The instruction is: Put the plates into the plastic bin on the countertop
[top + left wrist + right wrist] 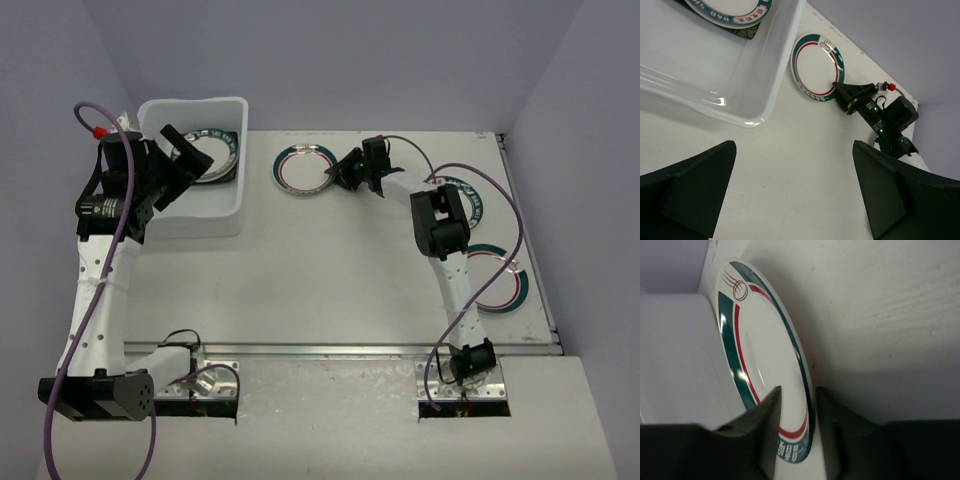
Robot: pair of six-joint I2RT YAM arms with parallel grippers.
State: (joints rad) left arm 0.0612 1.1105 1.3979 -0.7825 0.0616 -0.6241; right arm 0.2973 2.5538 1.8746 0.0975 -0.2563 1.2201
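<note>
On the near right of the pale off-white counter (330,270), a round white plate with teal and red rim bands (505,285) lies flat. Just beyond it, another banded white plate (478,205) is half hidden under the right arm.

Farther out, toward the far edge, a third round white plate with a teal and red rim (765,355) lies flat, near the bin but apart from it. The right arm's fingers (767,435) are set narrow and straddle its rim, one over the face and one outside the edge. I cannot tell whether they are pressing on it.

The plate looks stiff, glazed and smooth. I judge it is light enough for one arm, but slippery, and likely to chip if dropped. The rim is the only place to hold it, with the lip seated well between the fingers.

At the far left stands the white translucent rectangular plastic bin (242,150). It holds a round teal-rimmed plate (735,12) resting on a black square plate (746,33). The left arm's fingers (690,195) hang over the bin, spread wide and holding nothing.
</note>
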